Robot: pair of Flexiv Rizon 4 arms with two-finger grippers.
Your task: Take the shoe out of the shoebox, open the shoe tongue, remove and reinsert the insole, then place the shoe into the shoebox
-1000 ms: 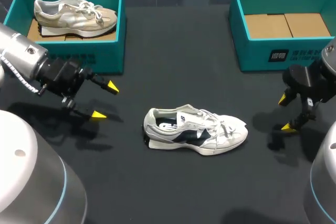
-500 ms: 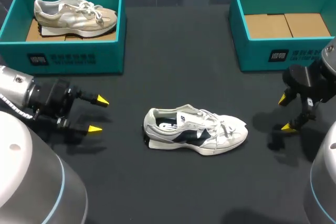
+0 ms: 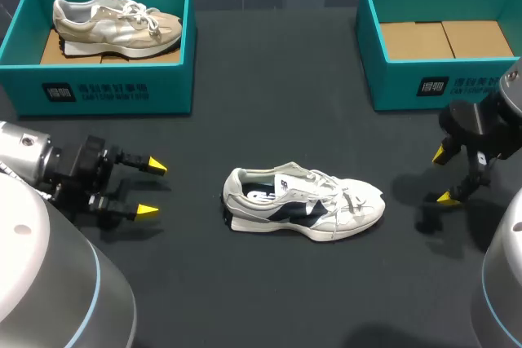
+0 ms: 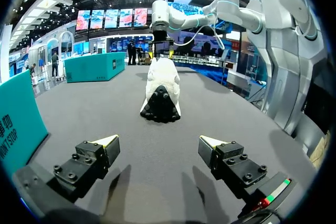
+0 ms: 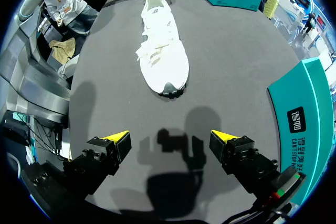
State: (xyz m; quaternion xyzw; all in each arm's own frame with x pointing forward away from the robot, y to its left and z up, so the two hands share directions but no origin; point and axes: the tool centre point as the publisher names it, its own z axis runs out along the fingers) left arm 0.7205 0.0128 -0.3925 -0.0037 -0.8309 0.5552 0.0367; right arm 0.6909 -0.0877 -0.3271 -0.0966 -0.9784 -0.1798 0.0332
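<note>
Nearest to us, our left gripper hangs low over the dark table at its left side. Its yellow-tipped fingers are spread wide and hold nothing, and they point toward the middle of the table. In the left wrist view this gripper has only bare tabletop between its fingers.

At the right side our right gripper also stands wide open over the table, with nothing held. In its own wrist view the gripper has only its shadow on the cloth between the tips.

Between the two grippers, well apart from both, the white and navy shoe lies upright on its sole on the table, outside either box. Its heel is toward our left arm and its toe toward our right. The left wrist view shows its heel ahead of the fingers; the right wrist view shows its toe.

Farther back, the left teal shoebox holds a beige shoe. The right teal shoebox shows only its cardboard floor.
</note>
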